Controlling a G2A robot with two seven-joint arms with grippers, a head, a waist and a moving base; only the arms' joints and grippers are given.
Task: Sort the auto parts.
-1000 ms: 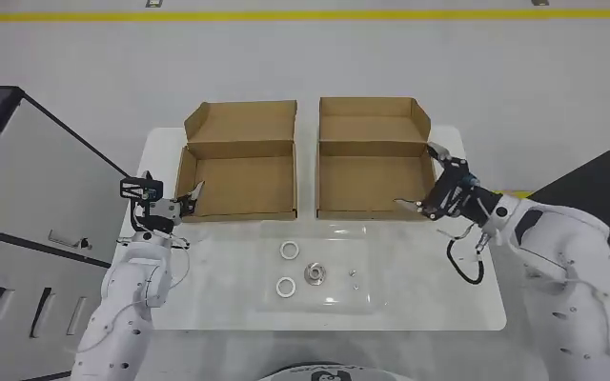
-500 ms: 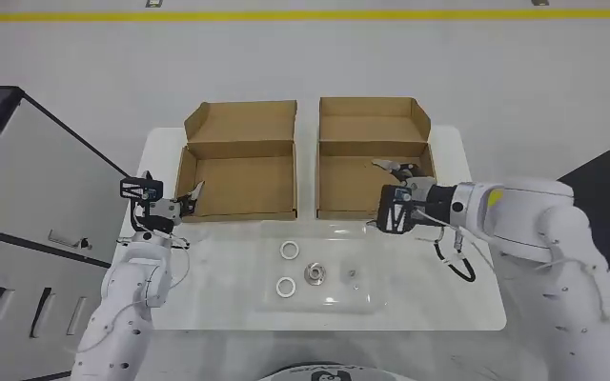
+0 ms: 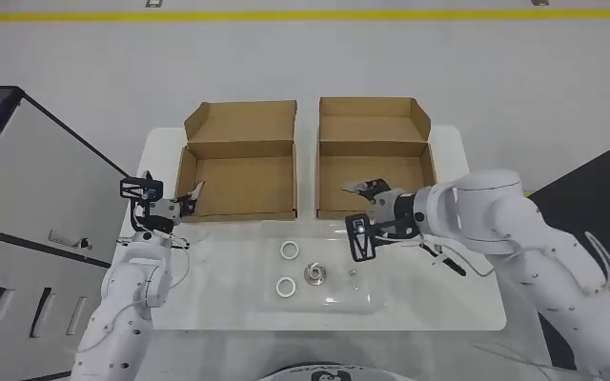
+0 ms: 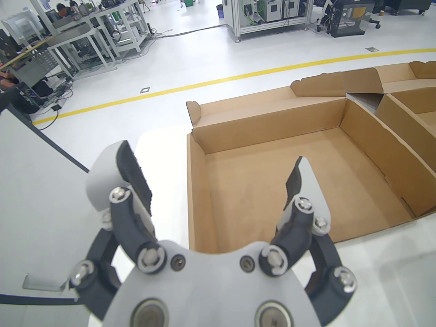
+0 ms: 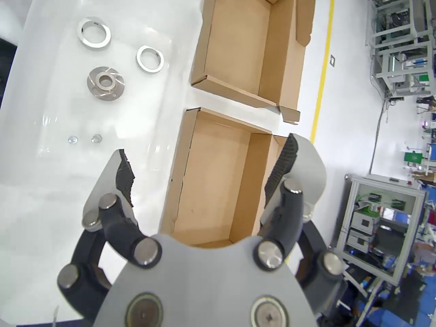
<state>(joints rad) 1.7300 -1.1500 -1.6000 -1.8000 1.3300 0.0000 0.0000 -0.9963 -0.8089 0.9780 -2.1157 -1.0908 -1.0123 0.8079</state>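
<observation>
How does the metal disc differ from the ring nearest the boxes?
The disc has a raised hub in its middle with a small bore, while the ring is a plain flat band around a wide hole. The disc looks darker grey, the ring brighter and silvery. Both are round metal parts lying flat on the table.

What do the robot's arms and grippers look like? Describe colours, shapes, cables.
The left arm and right arm: rounded white shells. The left gripper and right gripper: grey plate, black links, silver bolts, white fingers, black ribbed pads. A black cable beside the right wrist.
</observation>
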